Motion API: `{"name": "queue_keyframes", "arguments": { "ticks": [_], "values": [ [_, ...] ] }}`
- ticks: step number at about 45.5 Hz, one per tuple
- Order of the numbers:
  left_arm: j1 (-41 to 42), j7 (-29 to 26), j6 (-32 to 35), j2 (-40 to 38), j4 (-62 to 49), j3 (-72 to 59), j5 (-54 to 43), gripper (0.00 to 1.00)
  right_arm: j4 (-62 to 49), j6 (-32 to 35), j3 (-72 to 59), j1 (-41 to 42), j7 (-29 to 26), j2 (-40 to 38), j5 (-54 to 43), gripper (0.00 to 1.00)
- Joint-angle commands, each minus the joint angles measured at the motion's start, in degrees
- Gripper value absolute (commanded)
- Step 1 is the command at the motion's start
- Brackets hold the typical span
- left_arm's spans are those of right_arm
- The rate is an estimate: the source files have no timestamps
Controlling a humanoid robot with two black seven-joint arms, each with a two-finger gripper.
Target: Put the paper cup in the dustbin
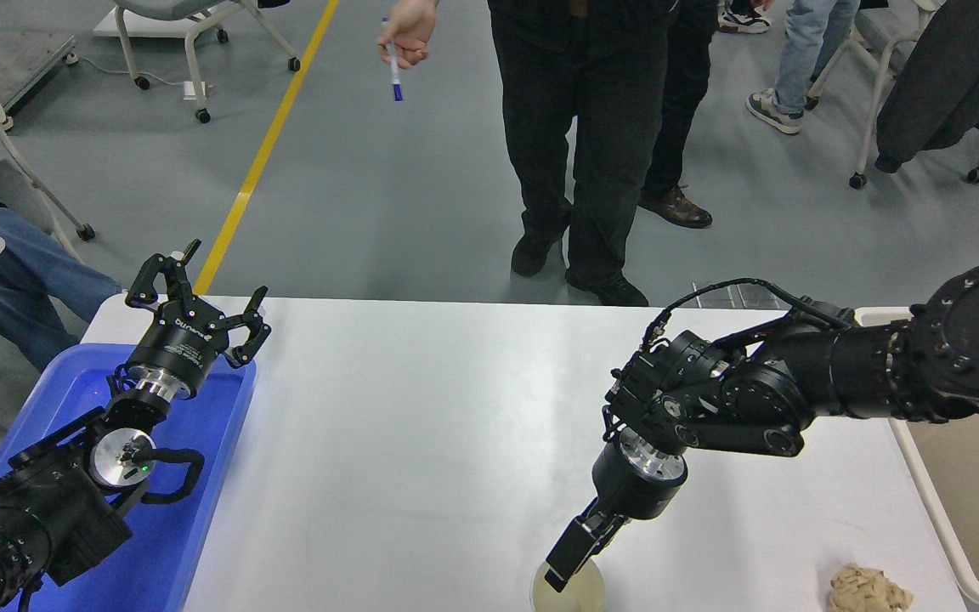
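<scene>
At the near edge of the desk [421, 442] stands the paper cup [579, 595], upright, its round rim and pale inside partly visible and its lower part cut off by the bottom of the picture. The right gripper [564, 563] points down at it, and its fingertips are at the cup's rim, over the left part of the opening. The fingers look close together, but I cannot tell if they are closed or if they have hold of the rim. To the right of the cup, well apart, a crumpled tan paper wad [868, 589] lies near the desk's right corner. Just beside the desk on the right is the dustbin [923, 480], beige with a thick white rim. The right arm reaches in over this rim. At the lower left, the left gripper [196, 302] is parked above the blue tray [192, 510], with its fingers spread wide and holding nothing. Beyond the far edge of the desk a person in dark trousers [574, 127] stands, and a hand [409, 30] holds a pen [393, 75].
</scene>
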Motion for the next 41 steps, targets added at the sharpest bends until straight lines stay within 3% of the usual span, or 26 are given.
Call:
{"name": "queue_keyframes", "arguments": {
  "ticks": [1,19,35,41],
  "values": [
    [0.0,0.0,0.0,0.0,-0.1,0.0,0.1,1.0,-2.6,-0.5,-0.1,-2.2,0.0,0.2,-0.6,0.94],
    [0.0,0.0,0.0,0.0,0.0,0.0,0.0,1.0,-3.2,-1.1,0.2,-3.6,0.3,0.0,-2.3,0.81],
    [0.1,0.0,0.0,0.0,-0.1,0.0,0.0,1.0,-3.4,-1.1,0.5,-3.9,1.0,0.0,-4.3,0.43],
    [0.0,0.0,0.0,0.0,-0.1,0.0,0.1,1.0,-3.4,-1.1,0.7,-3.9,1.1,-0.6,-4.2,0.41]
  ]
}}
